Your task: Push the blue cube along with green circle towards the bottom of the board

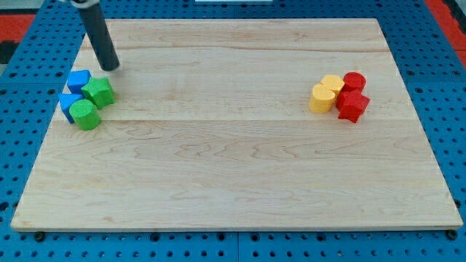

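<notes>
My tip (111, 68) rests on the board at the view's upper left, just above and to the right of a cluster of blocks. In that cluster a blue cube (79, 79) sits at the top. A green star-shaped block (98, 92) is to its lower right. A second blue block (70, 102) lies at the left, and a green circle (86, 115) sits at the bottom. All four touch one another. My tip stands a short gap away from the blue cube and the green star.
At the view's right is a second cluster: two yellow blocks (325, 93), a red cylinder (354, 81) and a red star-shaped block (353, 105). The wooden board (233, 160) lies on a blue pegboard (22, 87).
</notes>
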Tool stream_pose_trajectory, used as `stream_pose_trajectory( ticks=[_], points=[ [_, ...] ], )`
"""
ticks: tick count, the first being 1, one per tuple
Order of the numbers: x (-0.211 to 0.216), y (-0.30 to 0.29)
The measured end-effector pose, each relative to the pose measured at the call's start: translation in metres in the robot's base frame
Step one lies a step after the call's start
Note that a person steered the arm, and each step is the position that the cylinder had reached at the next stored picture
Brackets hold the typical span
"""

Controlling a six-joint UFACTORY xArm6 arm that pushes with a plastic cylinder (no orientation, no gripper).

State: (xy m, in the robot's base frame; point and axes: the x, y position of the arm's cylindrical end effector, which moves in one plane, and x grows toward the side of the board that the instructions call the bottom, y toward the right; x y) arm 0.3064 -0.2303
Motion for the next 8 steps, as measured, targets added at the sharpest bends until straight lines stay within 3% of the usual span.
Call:
stream_pose_trajectory(
  ticks=[1, 2, 3, 5, 7, 8],
  points=[
    [0.005, -0.05],
    [0.037, -0.073],
    [0.053, -0.068],
    [0.029, -0.039],
    [0.103, -0.024],
    [0.104, -0.024]
  ],
)
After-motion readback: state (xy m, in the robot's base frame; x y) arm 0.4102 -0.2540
